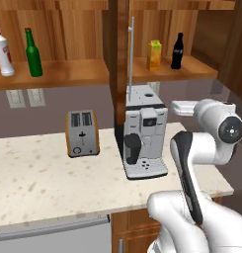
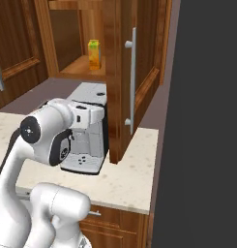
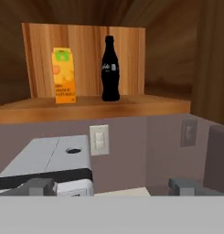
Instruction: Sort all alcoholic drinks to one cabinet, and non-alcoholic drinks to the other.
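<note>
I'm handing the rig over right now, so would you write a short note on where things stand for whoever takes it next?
Gripper: open, holding nothing, facing the right cabinet from above the coffee machine.
Left cabinet shelf: white bottle and green bottle, both upright.
Right cabinet shelf: juice carton and cola bottle, upright, side by side, apart.
Done: alcoholic drinks in one cabinet, non-alcoholic in the other.
Left: nothing visible to move; perhaps pull the arm back.

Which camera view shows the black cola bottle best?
The hand view: the cola bottle stands whole and close on the shelf, right of the juice carton. The left base view shows it small and far; the right base view shows the carton.
</note>
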